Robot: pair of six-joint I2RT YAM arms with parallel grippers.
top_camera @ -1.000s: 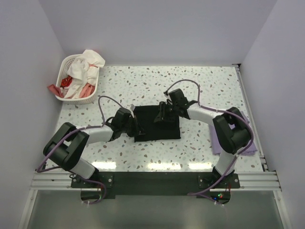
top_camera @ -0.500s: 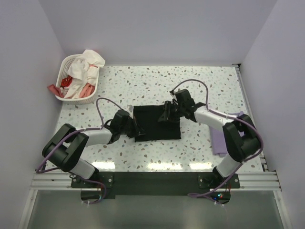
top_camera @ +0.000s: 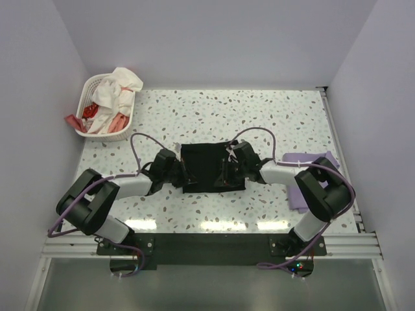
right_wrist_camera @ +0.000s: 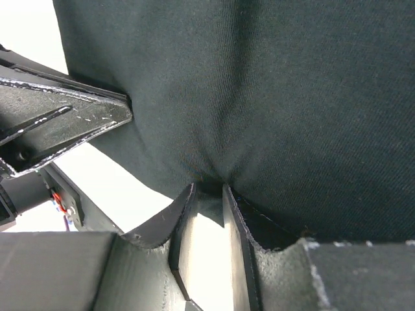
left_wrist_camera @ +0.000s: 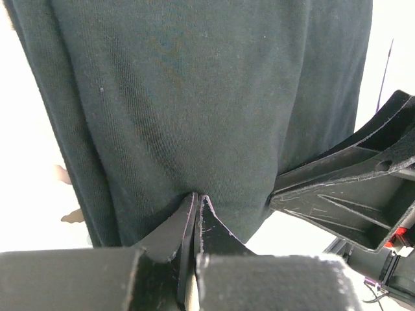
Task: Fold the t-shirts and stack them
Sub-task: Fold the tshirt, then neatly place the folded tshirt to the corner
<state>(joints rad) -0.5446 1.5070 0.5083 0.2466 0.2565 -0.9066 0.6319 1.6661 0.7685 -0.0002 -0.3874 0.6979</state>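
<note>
The black t-shirt (top_camera: 211,167) lies folded into a rectangle mid-table. My left gripper (top_camera: 184,173) sits low at its left edge. In the left wrist view, that gripper (left_wrist_camera: 197,195) is shut, and the dark cloth (left_wrist_camera: 194,84) puckers at its tips. My right gripper (top_camera: 226,172) is at the shirt's near right side. In the right wrist view, its jaws (right_wrist_camera: 209,188) stand narrow, with a fold of the black cloth (right_wrist_camera: 259,84) bunched between the tips. The lavender t-shirt (top_camera: 305,184) lies folded at the right, partly under the right arm.
A white laundry basket (top_camera: 86,97) holding white and red clothes stands at the back left corner. Speckled tabletop (top_camera: 259,116) surrounds the shirt. A metal rail (top_camera: 337,142) runs along the right edge. Walls close in on three sides.
The right gripper has come down from the shirt's far right part to its near right side, and its jaws have narrowed onto the cloth. The left gripper has stayed put.
</note>
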